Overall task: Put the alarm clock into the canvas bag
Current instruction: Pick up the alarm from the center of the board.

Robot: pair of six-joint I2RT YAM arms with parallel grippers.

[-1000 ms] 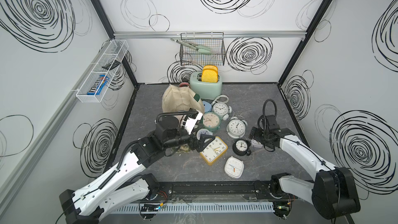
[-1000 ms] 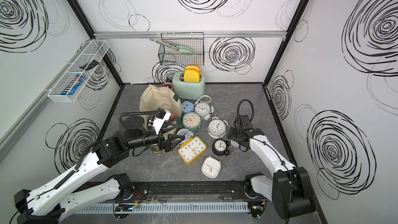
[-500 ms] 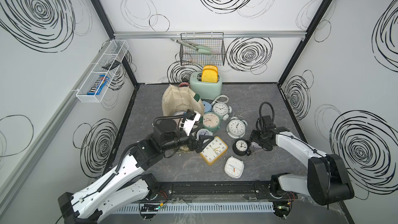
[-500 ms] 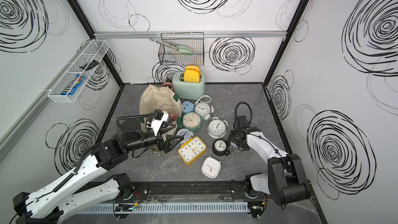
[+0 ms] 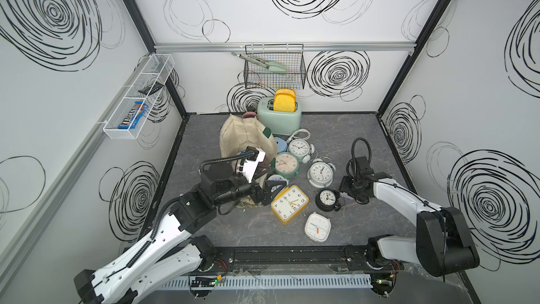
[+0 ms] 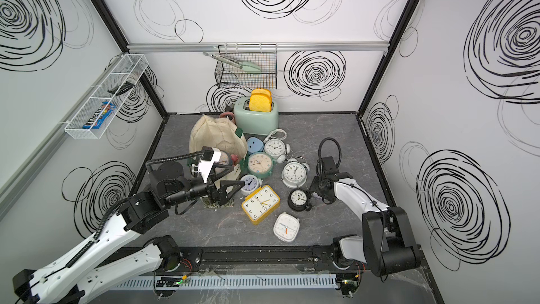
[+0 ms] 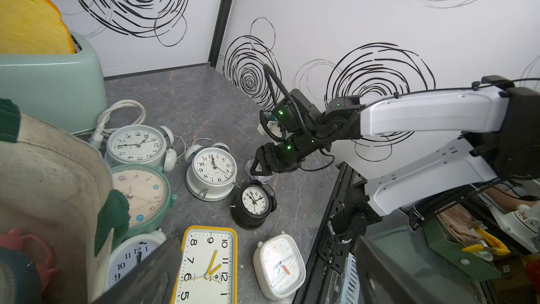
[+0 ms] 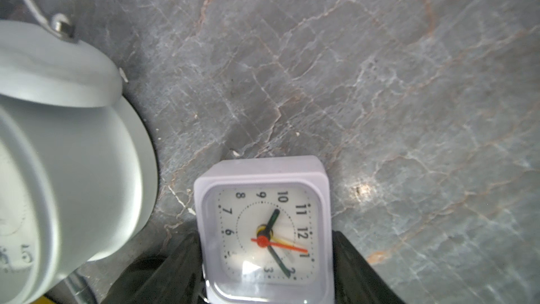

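The cream canvas bag (image 5: 245,138) with dark green handles lies at the back left of the mat, mouth toward the front, in both top views (image 6: 216,138). My left gripper (image 5: 267,190) hovers open at the bag's mouth, fingers wide apart and holding nothing; in its wrist view the bag (image 7: 52,176) fills one side. My right gripper (image 5: 344,193) is low on the mat, right of the black clock. In the right wrist view its fingers (image 8: 175,270) press both sides of a small pale lilac square alarm clock (image 8: 263,229) resting on the mat.
Several other clocks crowd the middle: a yellow rectangular one (image 5: 289,203), a black round one (image 5: 328,199), a white square one (image 5: 317,227), a white twin-bell one (image 5: 320,172) and a mint one (image 5: 285,164). A mint toaster (image 5: 279,115) stands behind the bag.
The right gripper's fingers have closed in onto the small square clock, and its forearm has swung lower. The left arm has shifted only slightly by the bag.
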